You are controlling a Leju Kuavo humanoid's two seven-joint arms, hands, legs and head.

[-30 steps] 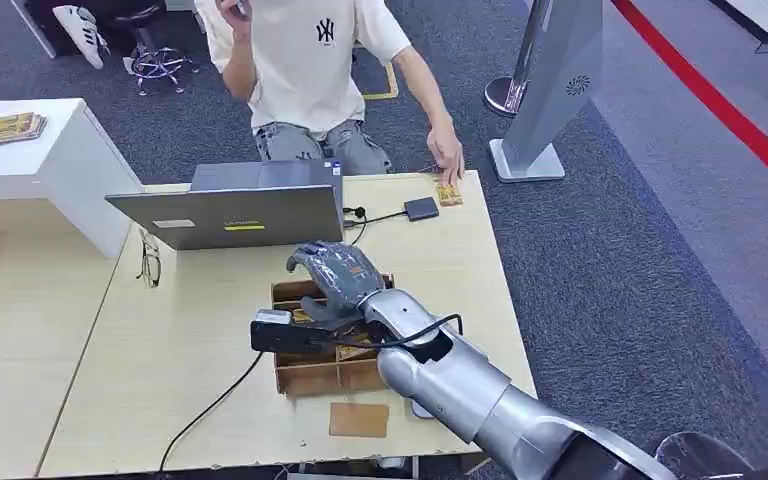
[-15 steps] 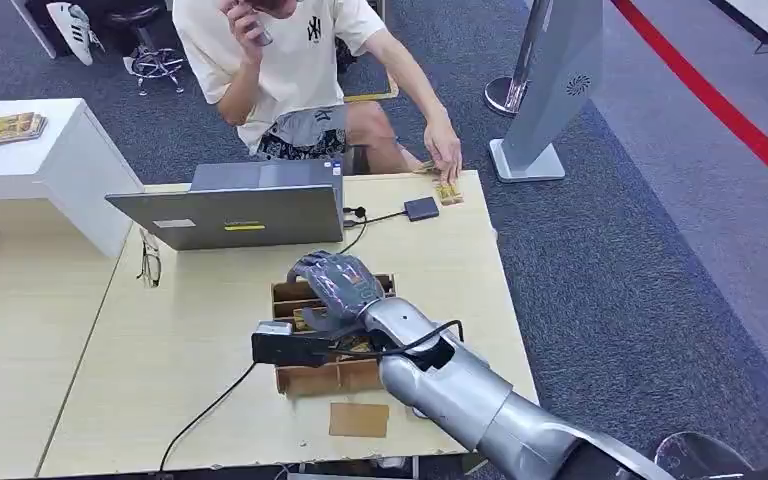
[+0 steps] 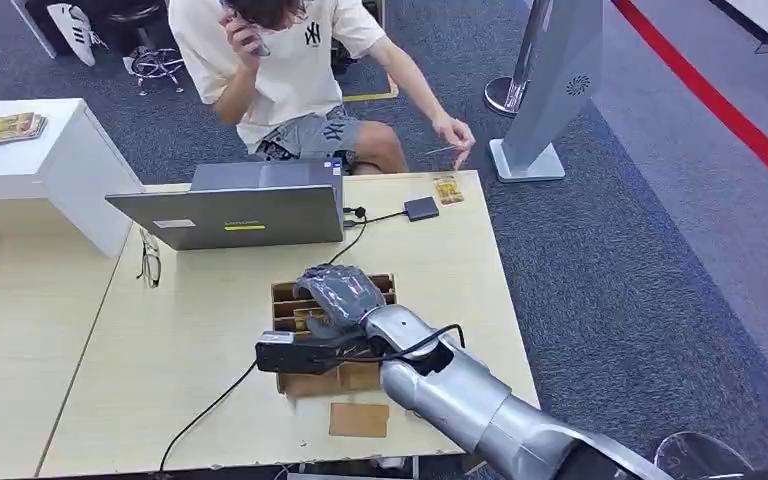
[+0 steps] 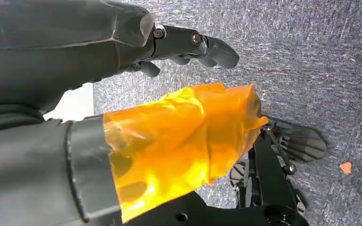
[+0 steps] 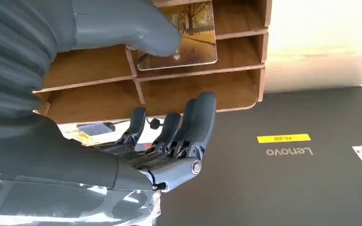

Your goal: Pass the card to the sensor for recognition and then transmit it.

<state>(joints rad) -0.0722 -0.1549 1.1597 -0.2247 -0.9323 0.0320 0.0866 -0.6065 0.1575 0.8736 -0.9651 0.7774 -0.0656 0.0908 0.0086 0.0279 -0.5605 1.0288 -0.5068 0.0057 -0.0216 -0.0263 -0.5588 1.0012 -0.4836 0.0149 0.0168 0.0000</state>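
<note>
My right hand [image 3: 338,293] hovers over the wooden card box [image 3: 290,382] in the middle of the table, fingers spread and holding nothing. In the right wrist view, its thumb [image 5: 141,28] lies close over a card with an autumn picture [image 5: 197,35] standing in a slot of the box [image 5: 245,84]. The small dark sensor pad [image 3: 421,208] sits at the table's far edge, with another card [image 3: 447,189] beside it. A person's hand [image 3: 457,133] holds a thin card above that corner. My left hand [image 4: 75,56] hangs over grey carpet, its orange-taped thumb [image 4: 184,136] apart from the fingers.
An open laptop [image 3: 240,215] stands behind the box, with glasses [image 3: 149,262] to its left. A brown cardboard piece [image 3: 358,419] lies near the table's front edge. A black cable runs off the front left. A grey sign stand [image 3: 550,80] is on the carpet at the back right.
My right hand has drawn back and lowered over the box. The person has lifted their hand off the table corner, leaving a card beside the sensor.
</note>
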